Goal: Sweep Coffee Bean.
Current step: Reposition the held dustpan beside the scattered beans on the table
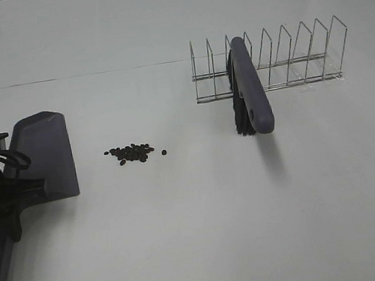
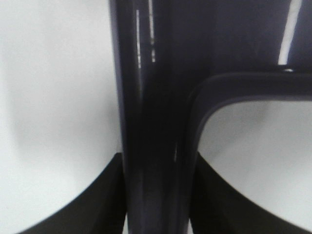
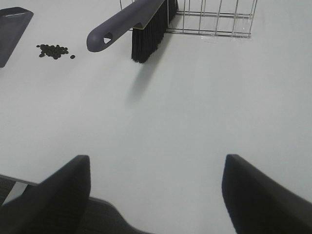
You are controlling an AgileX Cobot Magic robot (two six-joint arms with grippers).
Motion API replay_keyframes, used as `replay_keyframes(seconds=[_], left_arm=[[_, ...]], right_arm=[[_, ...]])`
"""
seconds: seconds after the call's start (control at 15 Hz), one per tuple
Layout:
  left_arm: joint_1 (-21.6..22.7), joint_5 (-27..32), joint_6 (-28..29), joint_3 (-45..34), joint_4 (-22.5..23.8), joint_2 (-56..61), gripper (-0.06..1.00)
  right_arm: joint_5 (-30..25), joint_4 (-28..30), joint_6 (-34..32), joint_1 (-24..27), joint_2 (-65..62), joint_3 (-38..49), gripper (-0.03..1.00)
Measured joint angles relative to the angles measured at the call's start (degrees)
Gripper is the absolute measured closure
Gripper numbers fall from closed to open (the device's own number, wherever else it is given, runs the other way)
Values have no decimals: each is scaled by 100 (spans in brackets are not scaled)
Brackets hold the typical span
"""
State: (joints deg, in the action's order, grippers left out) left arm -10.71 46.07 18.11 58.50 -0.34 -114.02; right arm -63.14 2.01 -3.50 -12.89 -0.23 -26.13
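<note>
Two grippers differ: the left gripper [image 2: 156,195] is clamped tight on the handle of the dustpan [image 1: 46,153], while the right gripper [image 3: 158,195] gapes wide, holding nothing. The coffee bean [image 1: 132,153] cluster lies on the table [image 1: 253,208] near the dustpan's mouth, stretched toward the brush [image 1: 251,96].

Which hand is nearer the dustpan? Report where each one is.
Left. The left hand clamps the dustpan by its handle. The right hand is open over the table, well away, with the dustpan beyond the coffee bean.
</note>
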Motion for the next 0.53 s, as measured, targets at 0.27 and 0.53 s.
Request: replay_keyframes(seconds=[0.27, 0.53], left_arm=[[0, -17, -384, -57, 1094, 556, 62], [0, -149, -957, -80, 1295, 1432, 62]], right_arm=[[0, 0, 0, 0, 0, 0, 26], [0, 0, 0, 0, 0, 0, 26]])
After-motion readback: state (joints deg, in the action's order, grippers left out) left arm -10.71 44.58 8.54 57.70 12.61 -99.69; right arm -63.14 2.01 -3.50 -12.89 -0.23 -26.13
